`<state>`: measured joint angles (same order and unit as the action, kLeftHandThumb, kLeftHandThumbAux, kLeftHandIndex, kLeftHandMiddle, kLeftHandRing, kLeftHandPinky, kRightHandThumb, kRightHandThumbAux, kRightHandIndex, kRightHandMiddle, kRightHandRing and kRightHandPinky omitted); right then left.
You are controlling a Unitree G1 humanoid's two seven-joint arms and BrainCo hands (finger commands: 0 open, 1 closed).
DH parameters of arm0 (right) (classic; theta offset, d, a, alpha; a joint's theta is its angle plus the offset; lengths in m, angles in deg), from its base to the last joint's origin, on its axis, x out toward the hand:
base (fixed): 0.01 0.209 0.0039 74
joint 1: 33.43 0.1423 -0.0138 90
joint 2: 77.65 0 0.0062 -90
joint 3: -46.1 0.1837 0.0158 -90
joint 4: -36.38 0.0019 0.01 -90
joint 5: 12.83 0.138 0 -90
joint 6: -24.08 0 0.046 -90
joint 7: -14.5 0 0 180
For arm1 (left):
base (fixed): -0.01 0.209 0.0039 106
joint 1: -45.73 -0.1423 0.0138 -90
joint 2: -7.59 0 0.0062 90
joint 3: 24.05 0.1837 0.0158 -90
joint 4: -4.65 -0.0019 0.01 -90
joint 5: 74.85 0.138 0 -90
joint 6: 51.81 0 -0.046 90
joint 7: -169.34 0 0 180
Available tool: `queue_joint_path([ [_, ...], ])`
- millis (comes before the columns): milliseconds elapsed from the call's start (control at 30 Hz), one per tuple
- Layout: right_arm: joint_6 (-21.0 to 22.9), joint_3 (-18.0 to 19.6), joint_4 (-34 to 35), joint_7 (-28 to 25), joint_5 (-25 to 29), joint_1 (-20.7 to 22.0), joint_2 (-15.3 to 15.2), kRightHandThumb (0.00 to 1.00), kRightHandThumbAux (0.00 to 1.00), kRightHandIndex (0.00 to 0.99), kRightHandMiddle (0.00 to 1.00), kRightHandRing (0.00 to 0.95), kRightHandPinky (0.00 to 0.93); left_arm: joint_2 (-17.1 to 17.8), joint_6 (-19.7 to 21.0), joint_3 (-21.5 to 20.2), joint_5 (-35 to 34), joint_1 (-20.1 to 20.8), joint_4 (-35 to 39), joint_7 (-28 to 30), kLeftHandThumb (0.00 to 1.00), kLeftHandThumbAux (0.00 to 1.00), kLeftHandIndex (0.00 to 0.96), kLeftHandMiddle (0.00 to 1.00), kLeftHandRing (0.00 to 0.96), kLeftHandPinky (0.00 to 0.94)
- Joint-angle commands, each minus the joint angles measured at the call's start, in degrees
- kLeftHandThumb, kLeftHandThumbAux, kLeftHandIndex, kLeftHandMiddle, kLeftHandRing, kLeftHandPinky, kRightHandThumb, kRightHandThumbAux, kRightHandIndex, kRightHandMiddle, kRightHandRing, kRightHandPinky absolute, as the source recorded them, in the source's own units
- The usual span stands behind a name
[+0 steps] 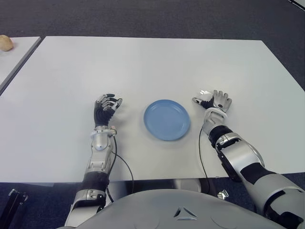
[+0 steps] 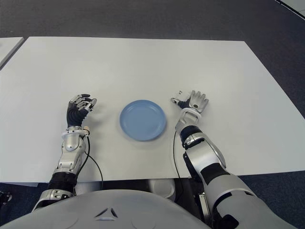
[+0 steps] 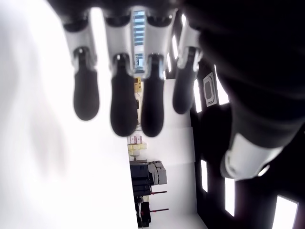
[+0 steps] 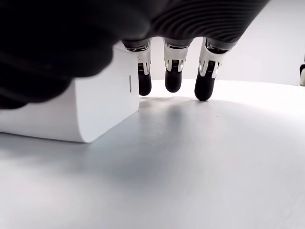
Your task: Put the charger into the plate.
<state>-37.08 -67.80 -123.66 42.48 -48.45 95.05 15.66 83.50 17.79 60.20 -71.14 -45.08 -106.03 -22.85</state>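
Here the white, smooth, round-edged block charger [image 4: 71, 112] sits on the table [image 1: 143, 67], right hand [image 1: 215, 101] loosely over it, fingers extended; left hand [image 1: 106, 107] half-curled, empty, beside the round blue plate [image 1: 167, 119].

L hand [image 1: 106, 106] raised, fingers loosely curled; R hand [image 1: 215, 101] low, fingers extended

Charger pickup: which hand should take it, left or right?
Right. The right hand is already at the white charger on the table, right of the blue plate. The left hand is across the plate, empty.
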Motion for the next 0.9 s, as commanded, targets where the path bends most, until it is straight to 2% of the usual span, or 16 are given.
queue_joint_path([
  [33, 1.11, 1.96, -3.66, -3.60, 2.96, -8.43, -0.71, 0.692, 0.496, 0.169, 0.130, 0.170, 0.297, 0.21, 0.68, -0.04, -0.45, -0.25, -0.46, 1.21, 0.832, 0.680, 0.394, 0.497, 0.603, 0.579],
  [67, 0.07, 3.18, -3.09, -1.89, 3.79, -8.83, -0.86, 0.694, 0.496, 0.179, 0.136, 0.176, 0.303, 0.21, 0.92, -0.13, -0.49, -0.34, -0.31, 1.15, 0.832, 0.680, 0.394, 0.496, 0.603, 0.579],
  [133, -1.81, 5.07, -2.25, 0.68, 5.05, -9.50, -1.07, 0.710, 0.618, 0.323, 0.259, 0.280, 0.381, 0.18, 1.21, -0.31, -0.50, -0.45, -0.17, 0.89, 0.832, 0.680, 0.398, 0.491, 0.595, 0.569],
  [267, -5.18, 7.78, -1.39, 3.66, 6.16, -10.50, -1.39, 0.724, 0.680, 0.401, 0.368, 0.370, 0.434, -0.12, 1.30, -0.61, -0.12, -0.47, 0.11, -0.28, 0.833, 0.680, 0.403, 0.485, 0.586, 0.561],
  [333, -6.64, 8.90, -0.99, 5.00, 6.50, -10.89, -1.61, 0.795, 0.680, 0.438, 0.396, 0.425, 0.467, -0.45, 1.30, -0.67, 0.06, -0.33, 0.35, -0.85, 0.833, 0.680, 0.401, 0.486, 0.579, 0.544],
  [433, -8.12, 10.04, -0.71, 6.25, 6.74, -11.19, -1.80, 0.831, 0.677, 0.451, 0.424, 0.484, 0.509, -0.63, 1.46, -0.72, 0.01, -0.27, 0.55, -0.97, 0.833, 0.680, 0.398, 0.488, 0.578, 0.545],
  [600, -10.07, 11.72, -0.23, 7.80, 6.92, -11.53, -2.13, 0.937, 0.651, 0.442, 0.485, 0.522, 0.571, -0.03, 1.71, -1.40, -0.65, -0.57, 0.46, -0.35, 0.834, 0.680, 0.397, 0.489, 0.575, 0.540],
  [900, -11.30, 13.32, 0.24, 9.21, 7.02, -11.50, -2.34, 0.959, 0.646, 0.422, 0.533, 0.549, 0.625, -0.07, 1.26, -2.02, -0.72, -0.14, -0.26, -0.24, 0.834, 0.680, 0.403, 0.483, 0.566, 0.537],
])
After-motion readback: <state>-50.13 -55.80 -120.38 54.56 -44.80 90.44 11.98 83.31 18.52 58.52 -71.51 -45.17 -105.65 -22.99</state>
